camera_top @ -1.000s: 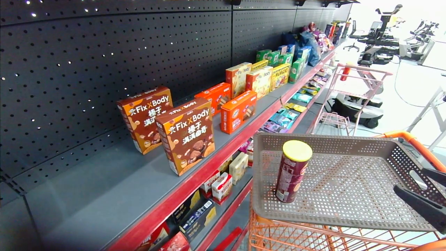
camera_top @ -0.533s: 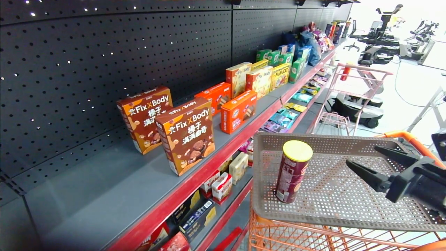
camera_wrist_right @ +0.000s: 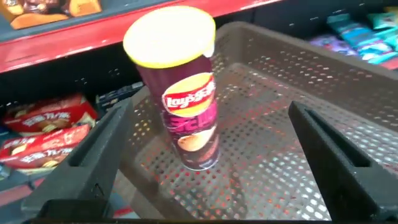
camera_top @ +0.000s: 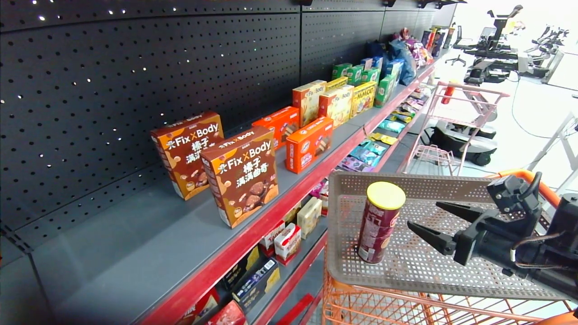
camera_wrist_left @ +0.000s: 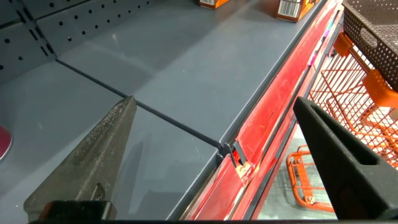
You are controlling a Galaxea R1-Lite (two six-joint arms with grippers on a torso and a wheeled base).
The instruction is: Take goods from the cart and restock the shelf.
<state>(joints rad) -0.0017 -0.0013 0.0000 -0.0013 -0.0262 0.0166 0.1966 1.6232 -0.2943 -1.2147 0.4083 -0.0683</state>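
Both gape wide: left tool (camera_wrist_left: 212,102) over smooth shelf (camera_wrist_left: 174,56), right tool (camera_top: 423,214) seemingly short of cylindrical can (camera_top: 378,225).

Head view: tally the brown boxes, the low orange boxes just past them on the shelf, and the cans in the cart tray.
Brown boxes: 2
Low orange boxes: 2
Cans in the cart tray: 1
Total: 5
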